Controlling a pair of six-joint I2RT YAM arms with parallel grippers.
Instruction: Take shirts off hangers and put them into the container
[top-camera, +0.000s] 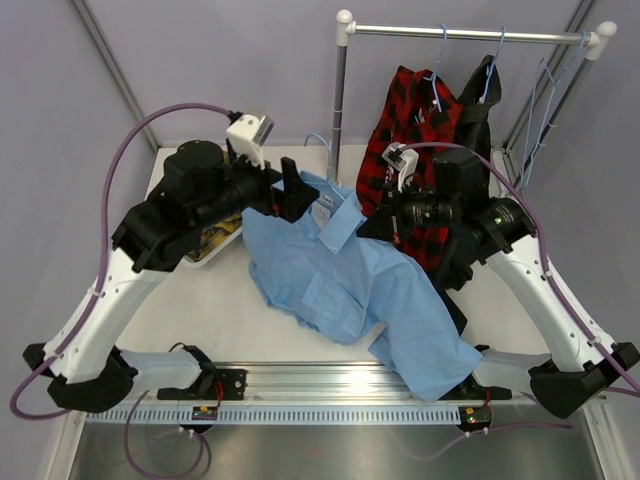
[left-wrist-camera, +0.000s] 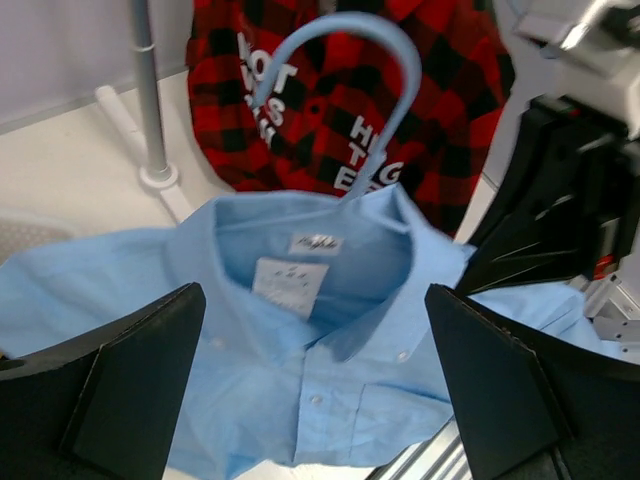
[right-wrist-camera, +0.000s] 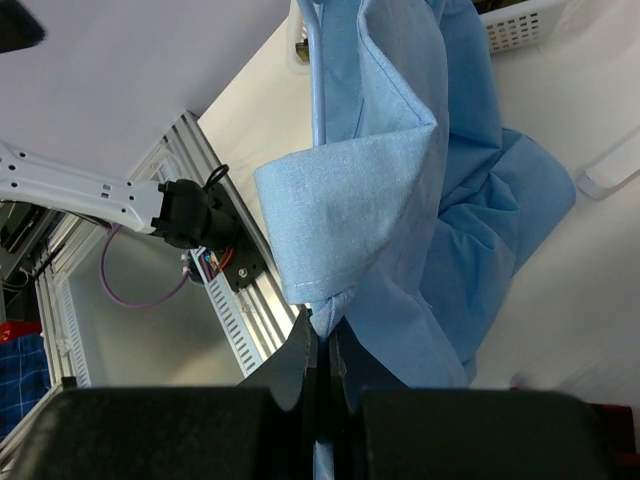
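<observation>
**Right gripper pinches blue shirt; left gripper open**

Top view: the light blue shirt (top-camera: 340, 275) hangs from the right gripper above the middle of the tabletop (top-camera: 200, 310), just right of the container (top-camera: 222, 248).

Left wrist view: the left gripper (left-wrist-camera: 315, 300) gapes wide, holding nothing and facing the collar. The hanger (left-wrist-camera: 408, 90) hook rises from the collar.

Right wrist view: the right gripper (right-wrist-camera: 322, 350) is clamped on a shirt fold.

Robot lab test cell, not home: left arm (top-camera: 105, 295) and right arm (top-camera: 560, 295) bolted to slotted aluminium rail (top-camera: 340, 380), white table (top-camera: 210, 300), purple cables (top-camera: 108, 195), bare grey walls (top-camera: 60, 90), small clothes rack (top-camera: 460, 34).
</observation>
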